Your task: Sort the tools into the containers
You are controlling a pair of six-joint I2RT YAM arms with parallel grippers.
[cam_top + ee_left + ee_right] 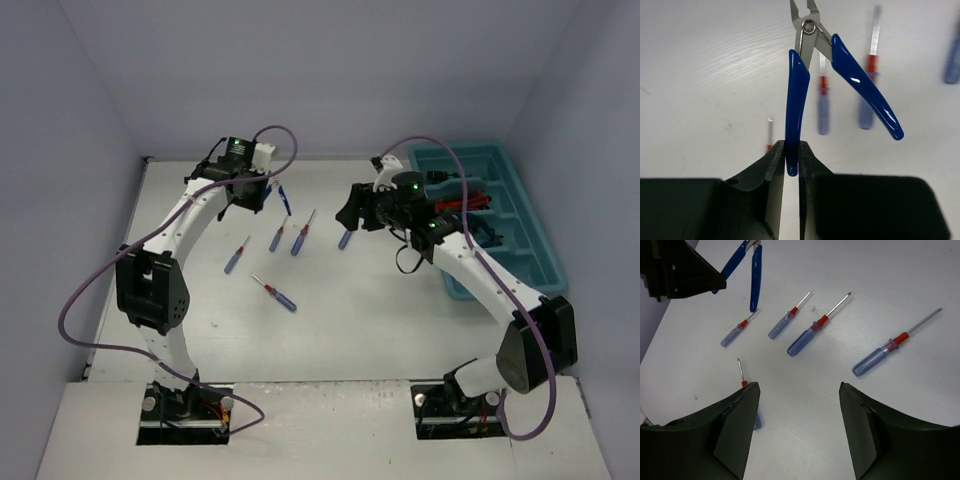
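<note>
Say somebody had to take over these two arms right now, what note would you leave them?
Left gripper: shut on one handle of the blue pliers, held clear of the table.
Right gripper: open, empty, above the screwdrivers.
Done: some tools already lie in the teal tray.
Left: five screwdrivers on the table, plus the pliers, go to the tray.

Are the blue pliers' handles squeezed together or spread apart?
Spread apart: the blue pliers show handles forking wide; the left end effector pinches only one.
</note>
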